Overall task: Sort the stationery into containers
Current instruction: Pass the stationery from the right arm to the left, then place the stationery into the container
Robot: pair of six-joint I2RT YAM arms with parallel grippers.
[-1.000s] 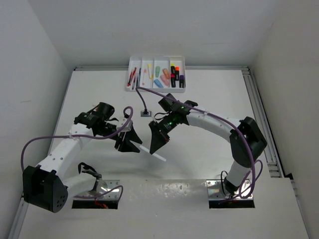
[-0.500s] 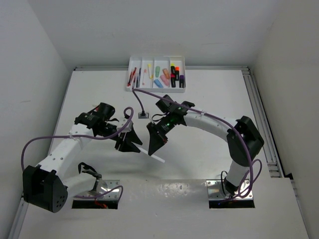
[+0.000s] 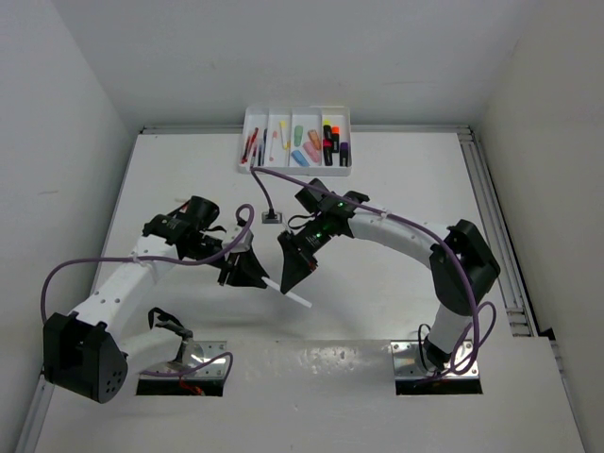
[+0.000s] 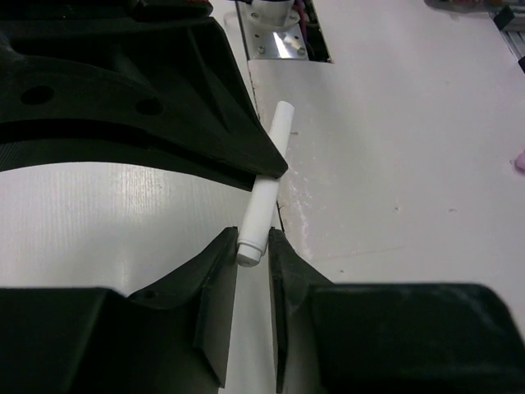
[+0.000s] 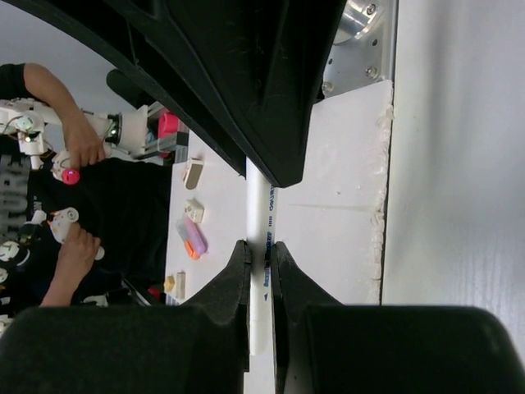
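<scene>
Small blue print (image 5: pixel 267 277) running lengthwise along the white pen (image 5: pixel 261 209) barrel, lettering staying too tiny and blurred for reading

Our left arm (image 3: pixel 113 288) and right arm (image 3: pixel 406 236) both reach forward and bend toward each other, wrists tilted down, so the two grippers nearly meet tip to tip. Our left gripper (image 3: pixel 255 275) points to the right, its fingers (image 4: pixel 215 279) pressed against either side of one end of the white pen (image 4: pixel 261 205). Our right gripper (image 3: pixel 288 280) points down and left, its jaws pinched on the same pen farther along the shaft.
</scene>
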